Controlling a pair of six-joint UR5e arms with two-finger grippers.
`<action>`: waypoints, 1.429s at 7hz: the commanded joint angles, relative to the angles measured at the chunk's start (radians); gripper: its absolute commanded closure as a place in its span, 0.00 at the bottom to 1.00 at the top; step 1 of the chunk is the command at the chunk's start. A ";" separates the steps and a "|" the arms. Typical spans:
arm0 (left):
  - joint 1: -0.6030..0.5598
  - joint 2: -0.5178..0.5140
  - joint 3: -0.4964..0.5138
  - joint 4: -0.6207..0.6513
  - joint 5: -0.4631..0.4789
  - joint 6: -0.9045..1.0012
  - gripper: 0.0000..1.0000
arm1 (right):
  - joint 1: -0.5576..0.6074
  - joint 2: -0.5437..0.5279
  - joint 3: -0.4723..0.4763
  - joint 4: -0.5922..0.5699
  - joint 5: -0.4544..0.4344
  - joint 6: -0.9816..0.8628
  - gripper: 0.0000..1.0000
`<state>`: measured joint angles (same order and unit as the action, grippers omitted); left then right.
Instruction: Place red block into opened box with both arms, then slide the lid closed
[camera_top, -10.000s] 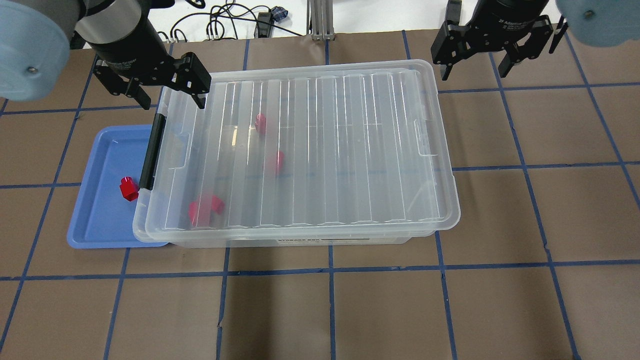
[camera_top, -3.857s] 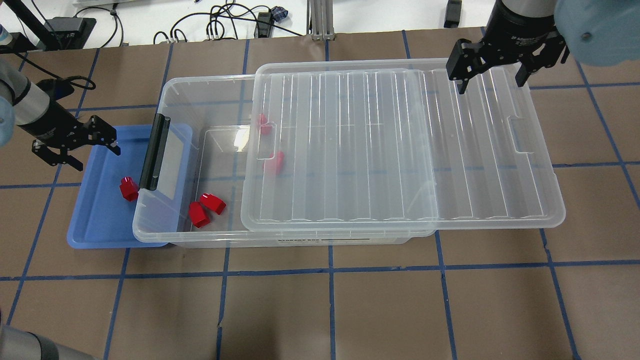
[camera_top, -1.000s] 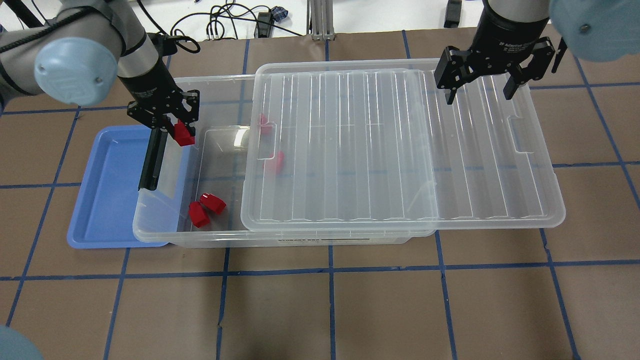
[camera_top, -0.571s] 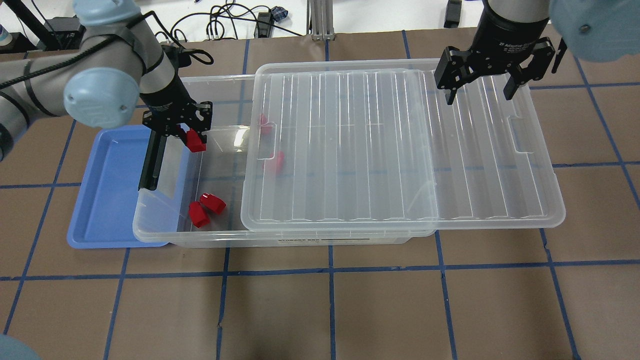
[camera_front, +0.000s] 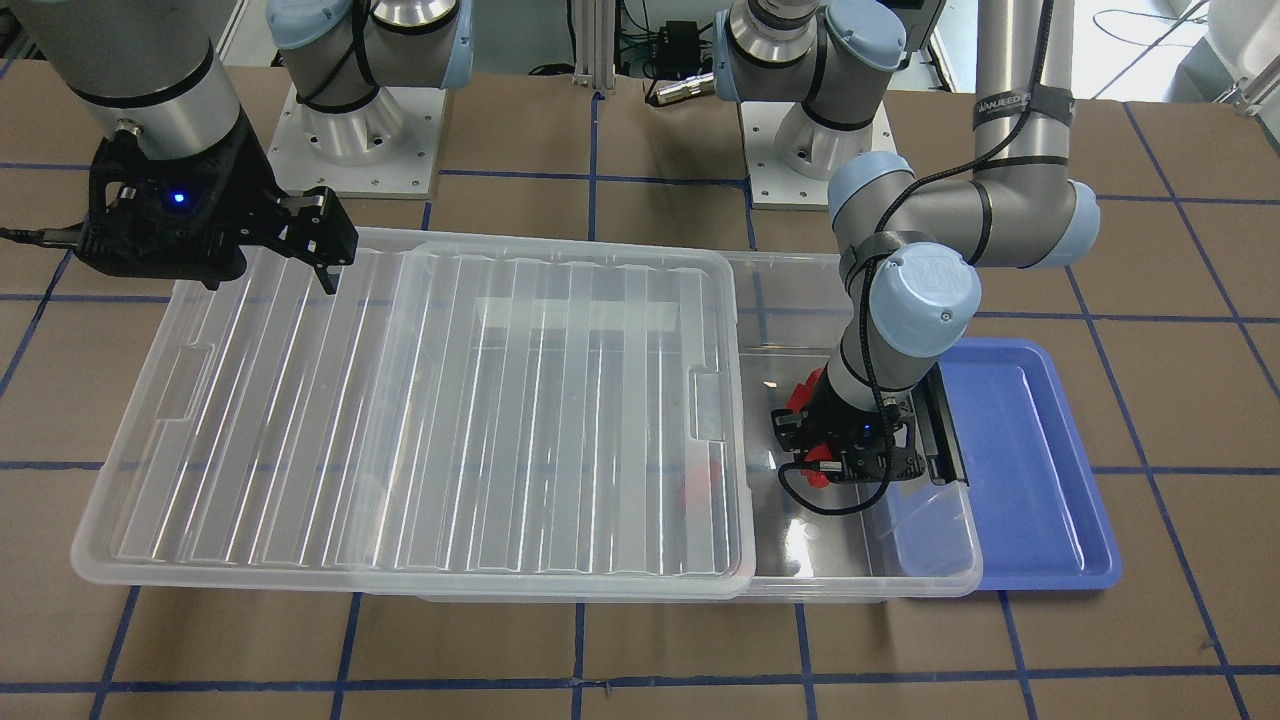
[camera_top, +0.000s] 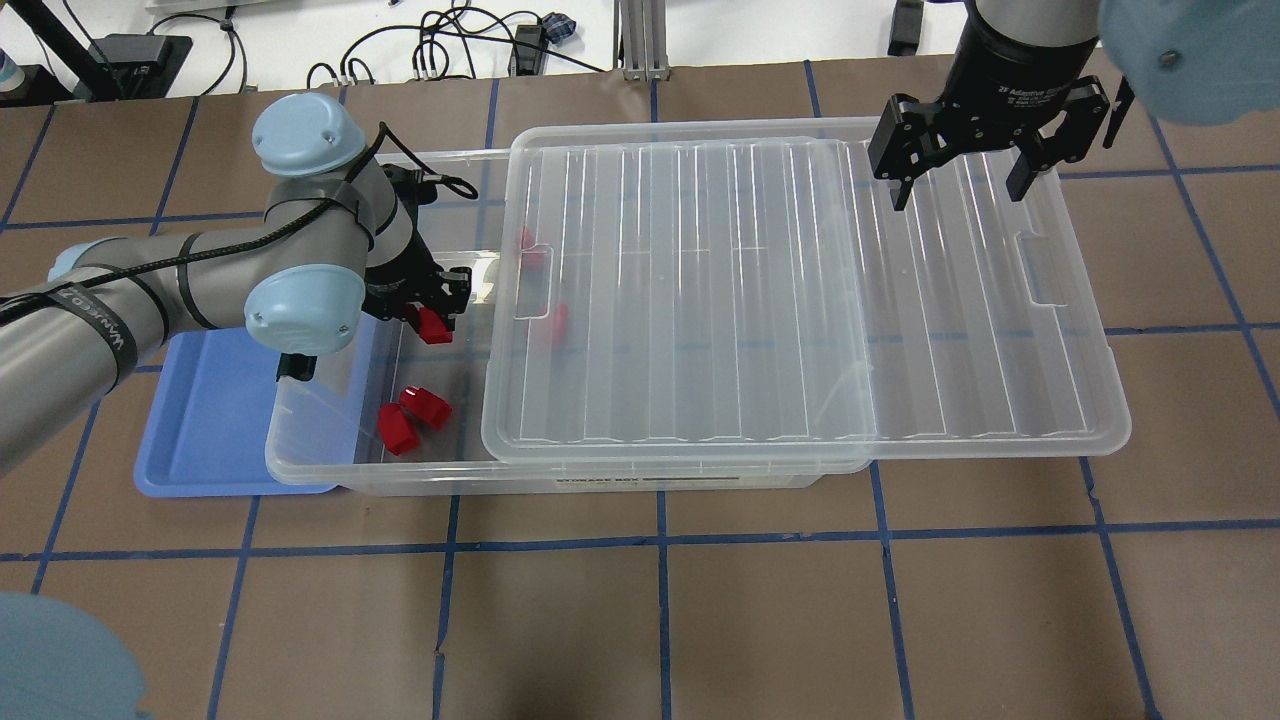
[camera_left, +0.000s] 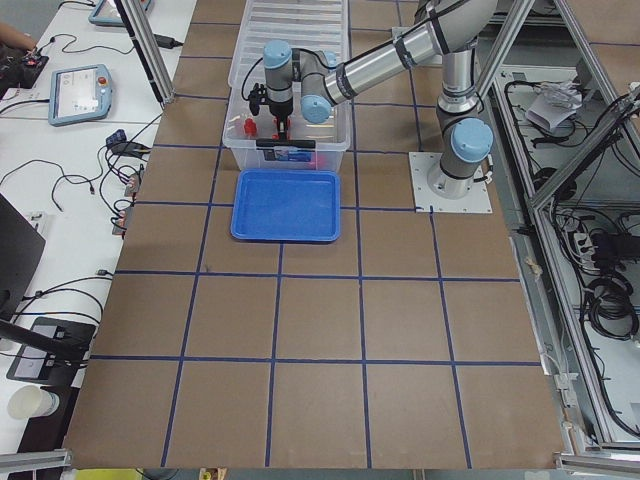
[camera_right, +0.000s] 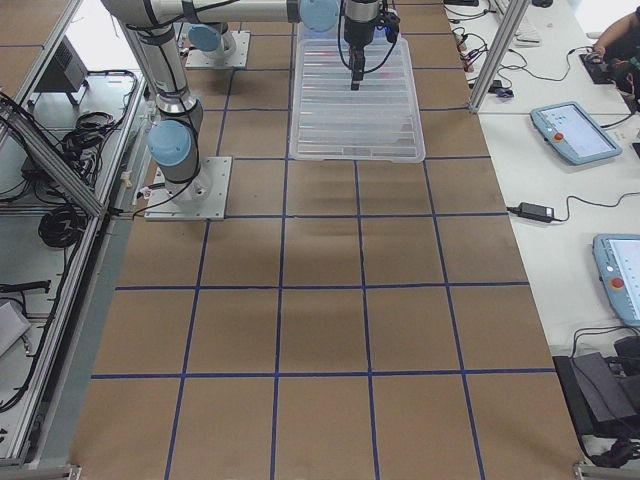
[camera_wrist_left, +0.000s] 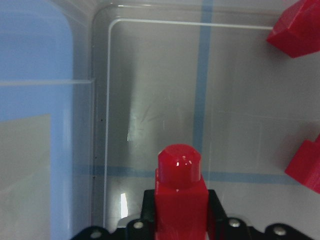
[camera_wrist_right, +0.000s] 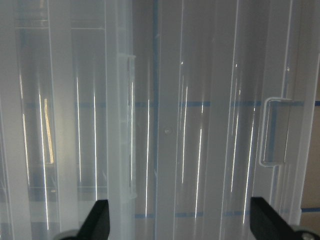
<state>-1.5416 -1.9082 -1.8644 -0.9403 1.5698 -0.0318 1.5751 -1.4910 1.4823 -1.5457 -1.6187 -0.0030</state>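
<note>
Left gripper (camera_top: 430, 316): pressed onto the red block (camera_top: 435, 328) and pinching it between the two fingers. In the left wrist view the block stands straight in the grip, its narrower rounded end pointing away from the camera and down toward the clear floor below. The block is held over the uncovered end of the box (camera_top: 330, 482), inside the rim. Whether it touches the floor cannot be told.

Right gripper (camera_top: 955, 190): fingers spread wide, holding nothing. It hangs over the lid (camera_top: 800, 300) near the middle of its width, toward the lid's right end. In the right wrist view both fingertips show wide apart with the ribbed sheet under them. Contact with the lid cannot be told.

Lid: it lies flat on the box, shifted toward the robot's right. It overhangs the right end and leaves a gap open at the left end, beside the black bar (camera_front: 945, 430).

Other contents: two loose red blocks (camera_top: 410, 420) lie touching each other on the box floor in the open gap, near the long wall on the robot's side. Two more red shapes (camera_top: 555, 322) show blurred through the lid, just beyond its left edge.

Surroundings: a blue tray (camera_top: 200, 420) sits at the box's left end — the box partly overlaps it. Both rest on a brown table (camera_top: 660, 620) marked with a blue tape grid.
</note>
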 joint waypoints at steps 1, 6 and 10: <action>0.001 -0.014 0.008 0.017 -0.004 0.012 0.14 | -0.001 0.000 0.001 -0.001 0.000 0.000 0.00; -0.017 0.102 0.345 -0.479 0.001 0.004 0.00 | -0.158 0.000 -0.008 0.008 -0.013 -0.067 0.00; -0.066 0.300 0.409 -0.611 0.001 0.015 0.00 | -0.481 0.017 0.088 0.003 -0.013 -0.505 0.00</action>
<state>-1.6044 -1.6693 -1.4554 -1.5407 1.5790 -0.0244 1.1753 -1.4776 1.5187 -1.5411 -1.6317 -0.4318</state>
